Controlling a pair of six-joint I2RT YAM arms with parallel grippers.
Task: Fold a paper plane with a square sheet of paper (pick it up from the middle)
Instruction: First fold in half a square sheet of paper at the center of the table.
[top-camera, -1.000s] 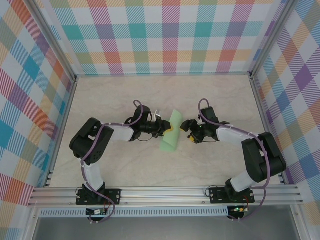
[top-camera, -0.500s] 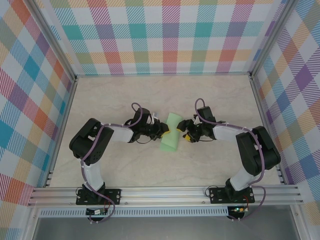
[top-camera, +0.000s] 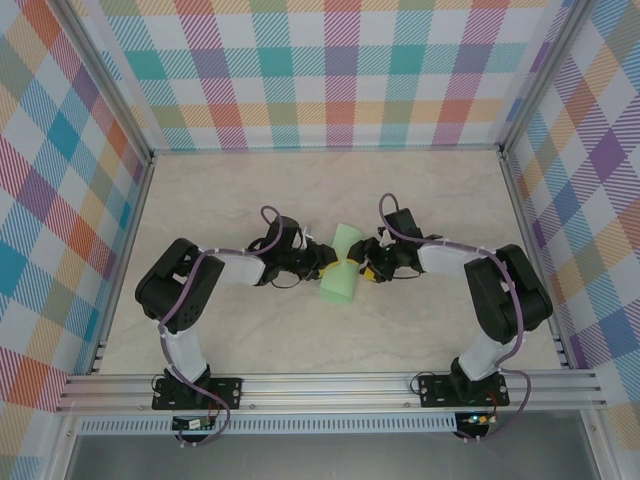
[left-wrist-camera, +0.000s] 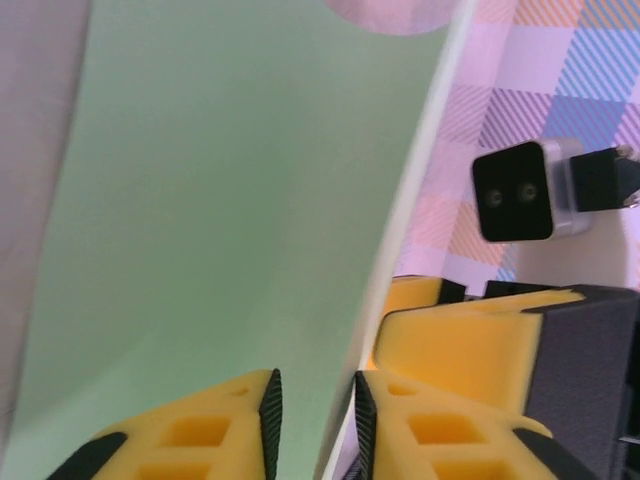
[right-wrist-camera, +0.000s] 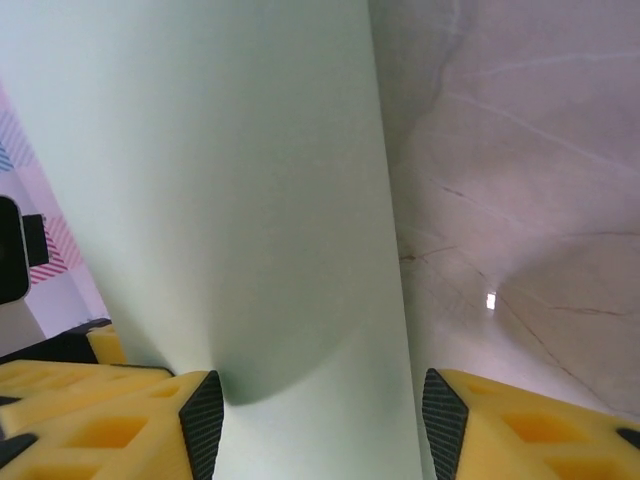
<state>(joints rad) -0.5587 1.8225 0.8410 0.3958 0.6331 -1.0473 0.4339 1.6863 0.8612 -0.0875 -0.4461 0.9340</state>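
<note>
— What's going on over the desk (top-camera: 250, 330)?

— The left arm (top-camera: 228, 268) and right arm (top-camera: 452, 262) both reach in low towards the paper (top-camera: 341, 277). It's pale green and curled up like a trough, not lying flat.

— Are they holding it?

— The right gripper (right-wrist-camera: 315, 410), on the paper's right, has its fingers wide apart, and the curved sheet runs between them. The left gripper (left-wrist-camera: 313, 410), on the paper's left, has its fingers nearly together with the sheet's edge in the slit. I can't tell whether they actually pinch it.
</note>
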